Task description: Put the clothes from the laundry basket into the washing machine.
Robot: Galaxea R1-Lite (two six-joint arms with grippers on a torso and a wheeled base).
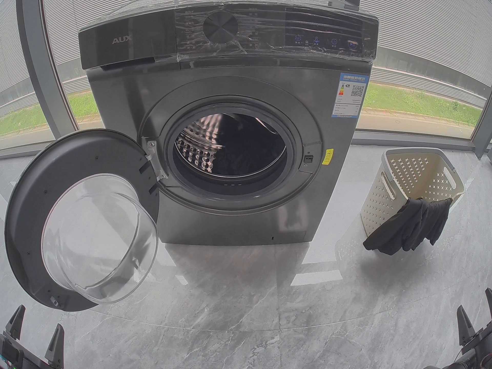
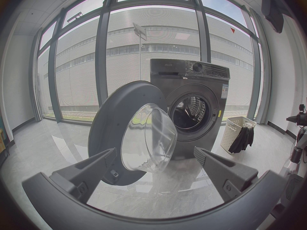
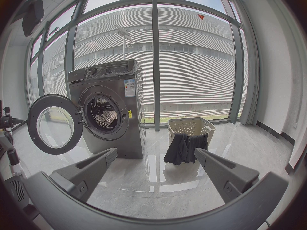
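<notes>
Clothes (image 1: 410, 224): one dark bundle, and whether it is one garment or more cannot be told. It hangs over the basket's (image 1: 376, 201) rim on the side nearest the robot, partly inside and mostly draped down the outer wall. That one pale, perforated basket stands on the grey floor (image 1: 287, 303), to the right of the one washer (image 1: 230, 78), near it but not touching. The washer faces the robot, and its one round door (image 1: 51, 180) is swung fully open to the left on its hinge, the clear bowl of glass bulging toward the robot. The drum (image 1: 225, 144) mouth is uncovered, with perforated metal visible inside. Two hands show at the near corners of the head view. The left hand (image 1: 37, 329) is low on the left, just below the open door. The right hand (image 1: 475, 308) is low on the right, well short of the basket. Both have their fingers spread wide and grip nothing. Tall windows stand behind the washer.
</notes>
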